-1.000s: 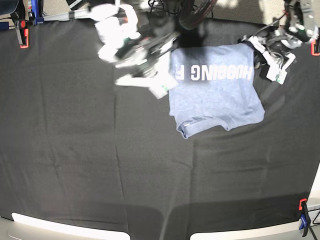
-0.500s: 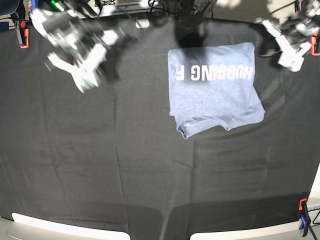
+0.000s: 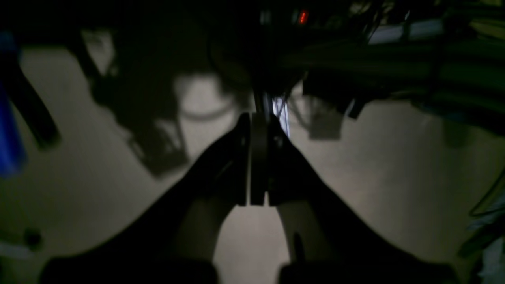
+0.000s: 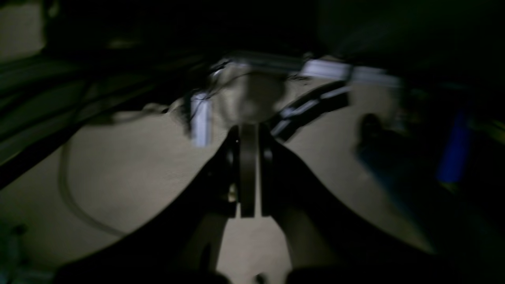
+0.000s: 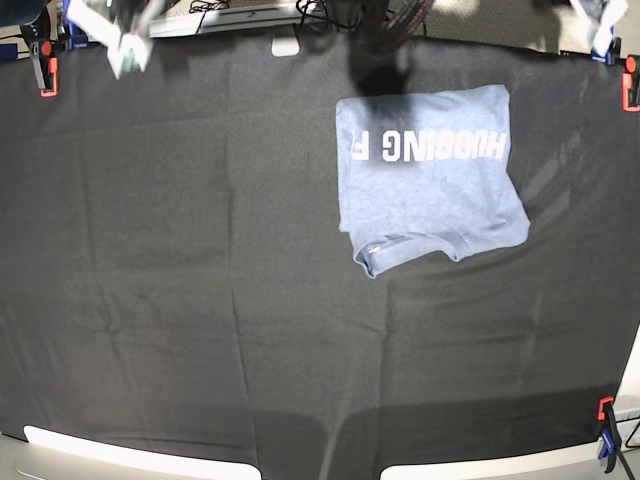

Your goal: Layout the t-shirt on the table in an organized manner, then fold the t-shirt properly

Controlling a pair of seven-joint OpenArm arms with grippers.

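The t-shirt (image 5: 430,175) lies folded into a compact blue-grey rectangle on the far right part of the table (image 5: 200,300), its white "HUGGING F" lettering upside down in the base view. Both arms are far from it. My right gripper (image 5: 125,52) is a blur at the top left corner and my left gripper (image 5: 603,30) sits at the top right corner. In the dim wrist views the left gripper (image 3: 258,118) and the right gripper (image 4: 247,130) each stand shut with nothing between the fingers, pointing at pale floor and cables beyond the table.
Orange clips hold the black cloth at the left edge (image 5: 46,75), the right edge (image 5: 630,95) and the front right corner (image 5: 606,428). Cables and white hardware (image 5: 285,45) lie past the far edge. A dark shadow (image 5: 375,70) falls beside the shirt's far left corner.
Both arms have swung away from the shirt, the right one leftward to the top left corner and the left one up to the top right corner. The shirt has not moved.
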